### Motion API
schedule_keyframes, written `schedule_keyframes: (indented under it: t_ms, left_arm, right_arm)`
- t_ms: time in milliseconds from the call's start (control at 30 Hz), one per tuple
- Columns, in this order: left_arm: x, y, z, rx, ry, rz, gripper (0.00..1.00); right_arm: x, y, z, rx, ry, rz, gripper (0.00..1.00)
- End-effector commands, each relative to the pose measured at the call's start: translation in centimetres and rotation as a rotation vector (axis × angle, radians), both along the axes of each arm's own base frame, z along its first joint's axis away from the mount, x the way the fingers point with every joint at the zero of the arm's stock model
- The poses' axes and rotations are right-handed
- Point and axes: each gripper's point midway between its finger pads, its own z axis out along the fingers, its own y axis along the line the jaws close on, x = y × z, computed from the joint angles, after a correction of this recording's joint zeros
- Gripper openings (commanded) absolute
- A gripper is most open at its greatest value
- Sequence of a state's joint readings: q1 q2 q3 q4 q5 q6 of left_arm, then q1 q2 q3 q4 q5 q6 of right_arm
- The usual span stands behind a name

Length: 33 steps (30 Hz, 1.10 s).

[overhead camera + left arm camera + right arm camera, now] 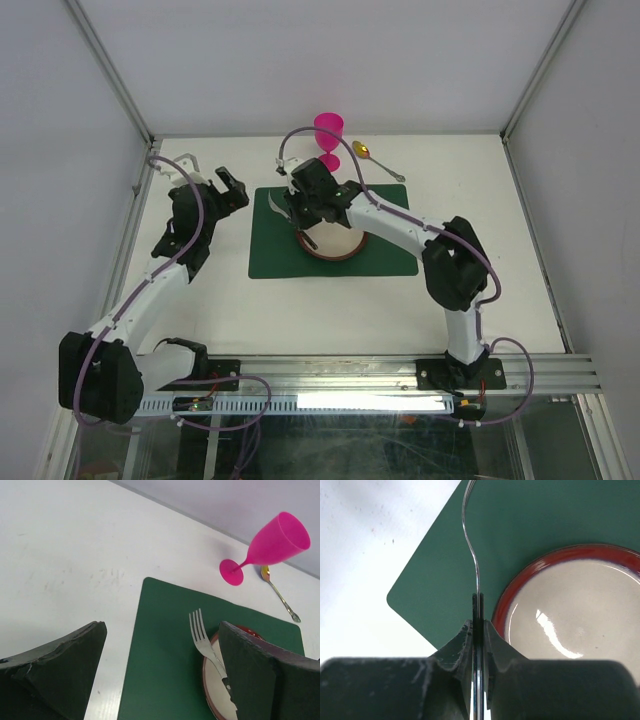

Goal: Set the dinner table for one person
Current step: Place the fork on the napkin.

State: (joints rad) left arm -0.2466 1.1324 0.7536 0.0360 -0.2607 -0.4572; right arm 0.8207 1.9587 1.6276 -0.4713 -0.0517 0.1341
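Observation:
My right gripper (300, 205) is shut on a silver fork (277, 207) and holds it over the left part of the dark green placemat (275, 255), beside the red-rimmed white plate (335, 245). In the right wrist view the fork (472, 555) runs edge-on out from between my fingers (478, 617), with the plate (570, 610) to its right. In the left wrist view the fork (202, 640) hangs over the placemat (165, 670). My left gripper (225, 190) is open and empty above the white table (200, 300), left of the placemat.
A pink goblet (328, 140) stands behind the placemat, and a spoon (378, 162) lies to its right. Both show in the left wrist view, the goblet (270, 545) and the spoon (280, 597). Aluminium rails edge the table.

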Motion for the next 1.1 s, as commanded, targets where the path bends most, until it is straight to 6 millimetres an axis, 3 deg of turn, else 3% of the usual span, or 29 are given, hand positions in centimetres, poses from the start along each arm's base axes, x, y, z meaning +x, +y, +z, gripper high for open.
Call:
schedule_keyframes:
  t_ms: [0, 400, 733, 1067]
  left_arm:
    - [-1.2, 3.6, 2.1, -0.001, -0.061, 0.177, 0.99]
    - [-4.6, 7.9, 4.1, -0.014, -0.120, 0.399, 0.99]
    - [-4.5, 7.3, 3.9, -0.044, -0.115, 0.375, 0.99]
    - [-4.7, 6.7, 3.8, -0.061, -0.118, 0.340, 0.99]
  right_arm:
    - [2.2, 2.4, 3.9, 0.117, -0.075, -0.096, 0.00]
    - [4.0, 4.4, 0.9, 0.073, -0.070, -0.221, 0.00]
    - [5.1, 4.0, -1.7, 0.034, -0.054, -0.391, 0.00]
    - [4.8, 5.9, -2.6, -0.074, -0.113, -0.495, 0.00]
